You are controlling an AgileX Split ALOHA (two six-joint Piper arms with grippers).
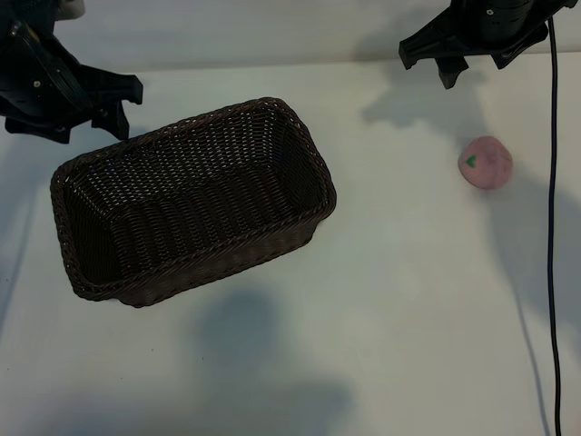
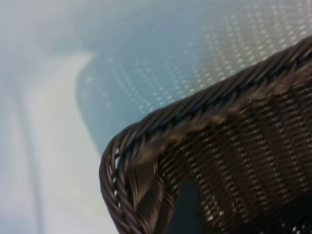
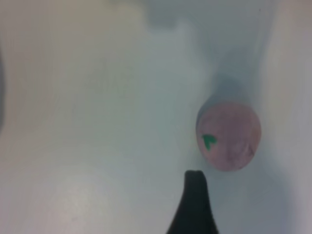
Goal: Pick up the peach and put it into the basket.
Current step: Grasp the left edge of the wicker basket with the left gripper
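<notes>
The near part of the white table is carrying nothing but shadows. Farther back, the basket is sitting empty left of centre, and the peach is lying well apart from it at the right. Beyond the peach, the right gripper is hovering with jaws wide apart, holding nothing; the left gripper is waiting wide apart and empty by the basket's far left corner. The reach is not yet begun: next, the left gripper should be descending to the basket's left side.
</notes>
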